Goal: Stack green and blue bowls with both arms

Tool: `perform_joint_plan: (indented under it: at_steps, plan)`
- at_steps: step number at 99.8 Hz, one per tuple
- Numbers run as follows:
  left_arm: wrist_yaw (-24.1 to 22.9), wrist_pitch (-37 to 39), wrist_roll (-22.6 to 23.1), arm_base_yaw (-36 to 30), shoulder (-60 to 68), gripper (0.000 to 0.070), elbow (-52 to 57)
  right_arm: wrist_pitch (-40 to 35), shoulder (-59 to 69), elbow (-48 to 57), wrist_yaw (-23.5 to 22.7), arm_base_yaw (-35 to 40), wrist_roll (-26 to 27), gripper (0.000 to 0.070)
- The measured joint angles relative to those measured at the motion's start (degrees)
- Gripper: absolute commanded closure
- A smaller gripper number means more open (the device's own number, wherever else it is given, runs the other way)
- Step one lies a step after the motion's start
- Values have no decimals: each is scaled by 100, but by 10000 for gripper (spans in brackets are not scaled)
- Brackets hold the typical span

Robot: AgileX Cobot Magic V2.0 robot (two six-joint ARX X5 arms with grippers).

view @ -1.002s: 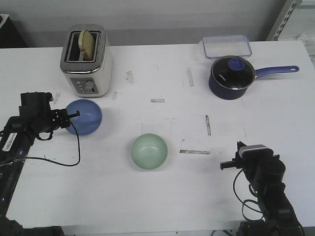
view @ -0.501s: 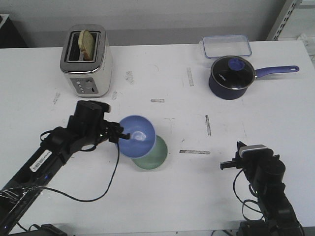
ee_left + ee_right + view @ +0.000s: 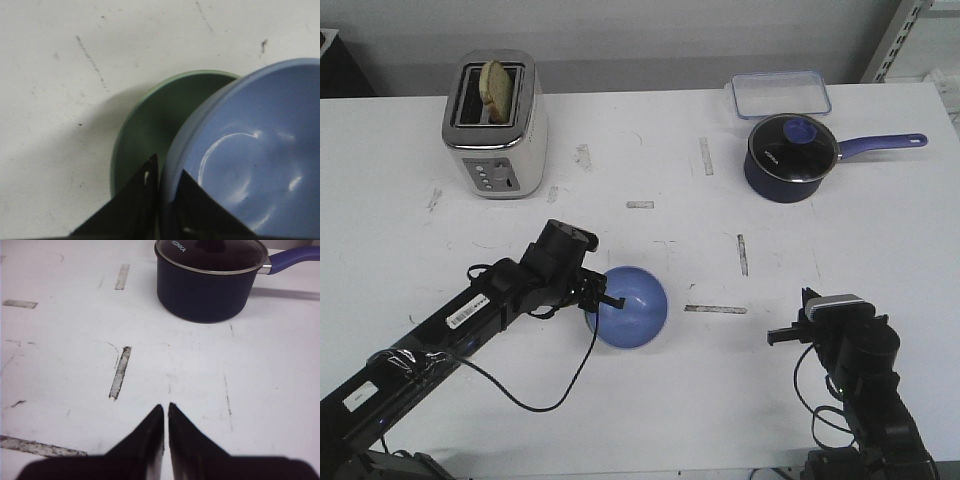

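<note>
A white table [image 3: 650,150] carries grey scuff marks and strips of worn tape; at its far left stands a cream and silver toaster [image 3: 496,125] with one slice of bread [image 3: 498,85] upright in a slot; at the far right lies a clear rectangular container [image 3: 779,94] with a blue rim; just in front of it sits a dark navy saucepan [image 3: 792,158] under a glass lid, its long handle pointing right.

"KONKA" on saucepan lid [image 3: 210,252]
</note>
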Motion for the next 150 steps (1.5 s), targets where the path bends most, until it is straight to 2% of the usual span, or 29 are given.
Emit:
perform_joint_plan:
  at_steps: [31, 37, 43, 53, 63, 72, 98, 102, 112, 121, 136, 138, 150]
  plan:
    - [-39, -7, 31, -2, 0, 697, 0, 0, 0, 0, 0, 0, 0, 699]
    - [-39, -9, 81, -2, 0, 677, 0, 0, 0, 0, 0, 0, 0, 699]
    - [-42, -7, 109, -2, 0, 573, 0, 0, 0, 0, 0, 0, 0, 699]
    - [-42, 9, 111, -2, 0, 310, 0, 0, 0, -4, 0, 0, 0, 699]
    - [-44, 11, 116, -2, 0, 110, 11, 0, 0, -15, 0, 0, 0, 699]
    - [-39, 4, 127, -2, 0, 0, 109, 0, 0, -20, 0, 0, 0, 699]
    - [-42, -11, 177, 22, -9, 13, 566, 0, 0, -20, 0, 0, 0, 699]
    - [-42, -13, 245, 37, -28, 80, 667, 0, 0, -20, 0, 0, 0, 699]
    - [-81, -42, 452, 98, -160, 300, 911, 0, 0, -20, 0, 0, 0, 699]
    - [-304, -33, 601, 166, -341, 470, 1128, 0, 0, -20, 0, 0, 0, 699]
    - [-837, -101, 905, 369, -778, 683, 1193, 0, 0, -20, 0, 0, -2, 699]
    - [-911, -146, 960, 415, -837, 700, 1193, 0, 0, -20, 0, 0, 0, 699]
    - [-1237, -544, 1193, 800, -1128, 700, 1193, 0, 0, -20, 0, 0, -2, 699]
